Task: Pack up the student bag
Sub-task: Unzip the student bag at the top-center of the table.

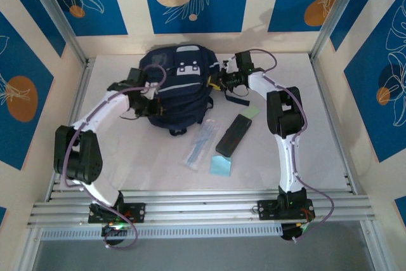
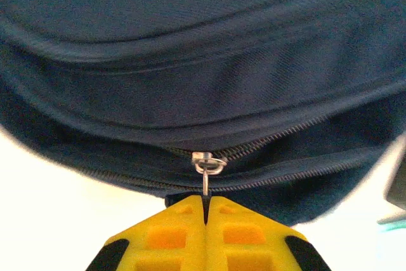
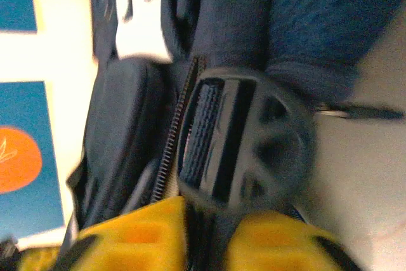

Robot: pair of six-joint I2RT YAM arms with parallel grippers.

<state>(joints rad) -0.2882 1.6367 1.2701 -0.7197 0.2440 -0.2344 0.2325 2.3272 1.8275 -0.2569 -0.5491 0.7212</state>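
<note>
The student bag (image 1: 177, 87) lay at the far middle of the table (image 1: 304, 157), its light patch toward the far edge and its black straps spilling toward the right side. The left gripper (image 1: 149, 98) sat against the bag's left flank. In the left wrist view, that gripper (image 2: 205, 207) was clenched. Its yellow fingers (image 2: 171, 236) were pressed together on the thin metal zipper pull (image 2: 207, 171), which hung from the slider on the bag's zip. The navy fabric lay directly beyond the fingertips.

The right gripper (image 1: 220, 82) met the bag's right flank, close to a strap. In the blurred right wrist view, this gripper (image 3: 206, 226) had its yellow fingers (image 3: 127, 236) standing a little apart. The lower edge of a black plastic buckle (image 3: 244, 150) was in the gap between them. Whether they were pinching the buckle or had let it go could not be told.

Toward the near edge from the bag, a clear plastic packet (image 1: 200, 144), a dark flat case (image 1: 232, 134) and a light blue pad (image 1: 220, 166) lay close together. None of them was touched by either gripper.
</note>
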